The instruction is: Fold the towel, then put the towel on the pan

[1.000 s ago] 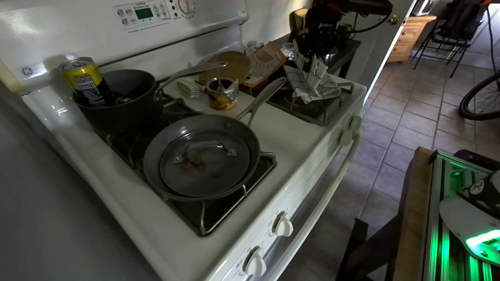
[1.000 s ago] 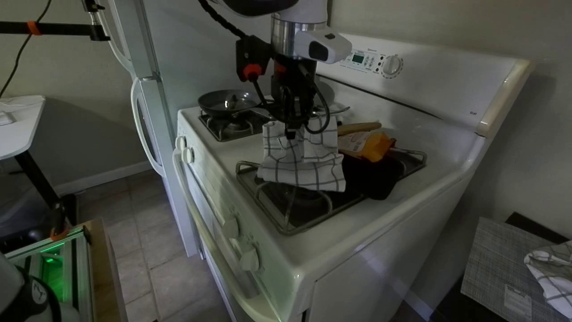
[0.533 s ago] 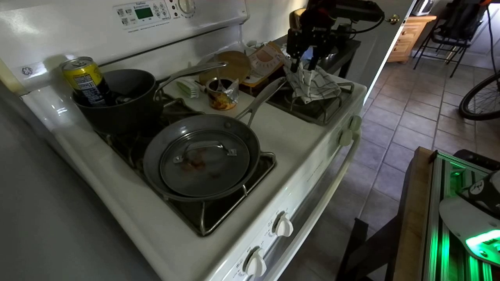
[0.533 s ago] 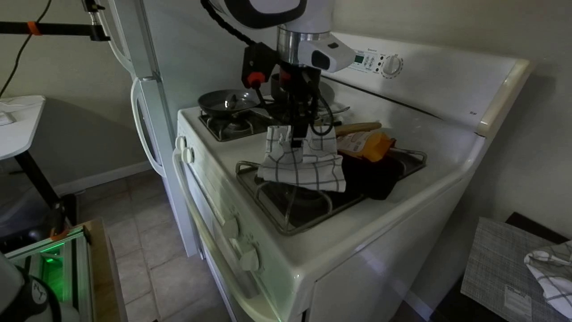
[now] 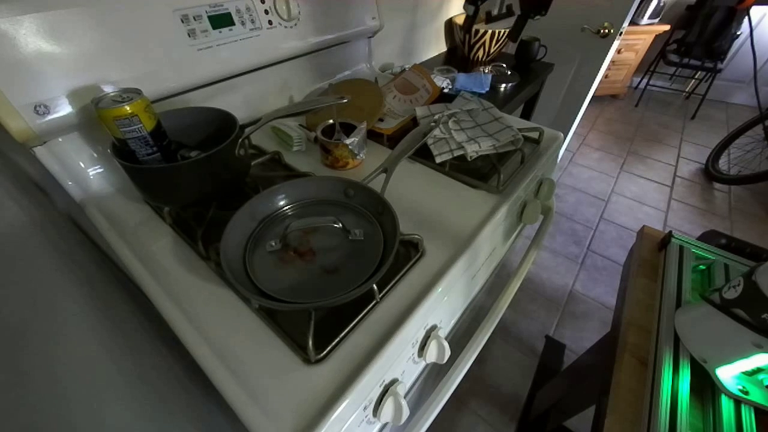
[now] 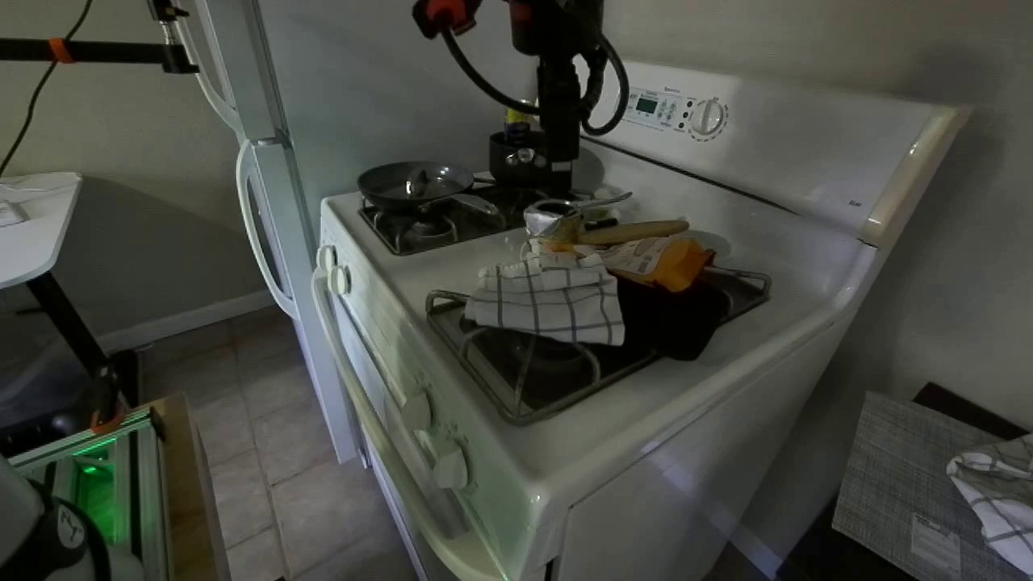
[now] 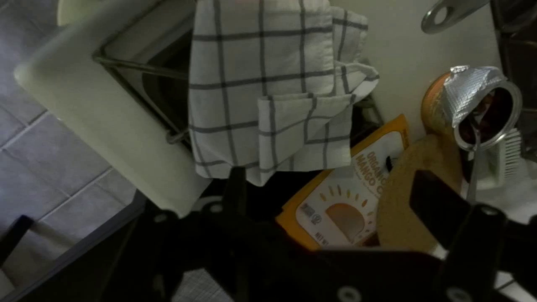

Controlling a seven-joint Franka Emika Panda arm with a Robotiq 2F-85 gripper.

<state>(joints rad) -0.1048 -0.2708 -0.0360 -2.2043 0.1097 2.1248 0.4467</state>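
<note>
Towel [image 5: 474, 135], white with dark grid check, folded, lying across a burner grate [image 6: 526, 367]. Hand [image 7: 330, 178]: empty, jaws spread wide, well above it; in the wrist view the towel lies ahead of the gap between them. Outline squarish, long axis indistinct; gathered edge faces roughly toward the pan [image 5: 312, 240], whose handle [image 5: 408, 149] points at the towel.

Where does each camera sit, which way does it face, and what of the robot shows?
An exterior view: near the pan, above the stove, looking along it toward the towel; open gripper at top, likely robot base at right.
An exterior view: past the towel end, facing back toward pan and refrigerator; gripper at top, robot base lower left.
Wrist view: on the wrist, facing down over towel and orange bag; gripper fingers at bottom.
Both exterior views share stove, pan and towel.
</note>
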